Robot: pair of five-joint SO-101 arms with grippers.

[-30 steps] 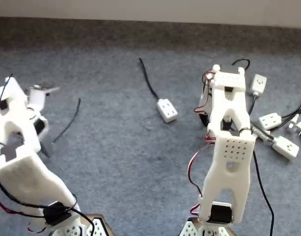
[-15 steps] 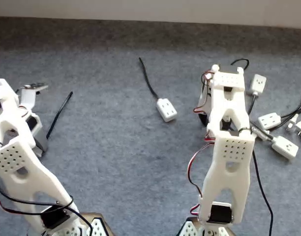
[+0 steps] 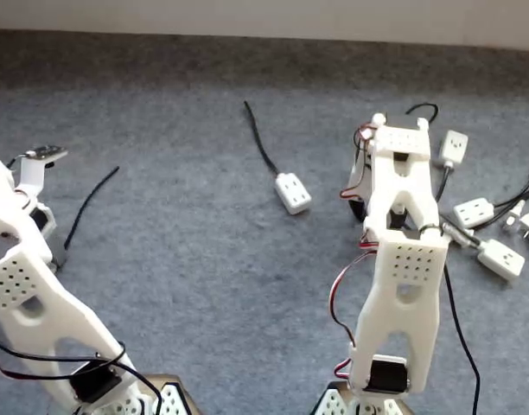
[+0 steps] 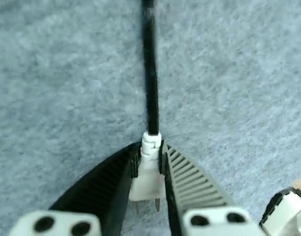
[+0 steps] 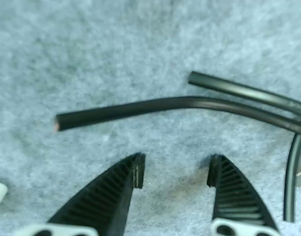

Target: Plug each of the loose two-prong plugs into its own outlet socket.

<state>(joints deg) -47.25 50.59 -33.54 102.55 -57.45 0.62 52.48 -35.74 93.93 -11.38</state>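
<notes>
We find the left gripper (image 4: pixel 149 158) clamped on a white two-prong plug (image 4: pixel 148 179). Its prongs point back toward the wrist and its black cord (image 4: pixel 150 73) trails out over the carpet (image 3: pixel 187 285). This plug is held at the table's left side, well apart from the centre socket (image 3: pixel 292 192), which appears unoccupied. The right gripper (image 5: pixel 175 172) stands wide and holds nothing, low over the carpet, with a cut cable end (image 5: pixel 59 123) lying just ahead of it. At the right side lie a cluster of sockets (image 3: pixel 474 212) and loose plugs (image 3: pixel 517 220); we cannot tell whether any of them is mated. We judge the task to be at an early stage: one plug grasped, none confirmed inserted, and carrying, aligning and seating are all outstanding.
</notes>
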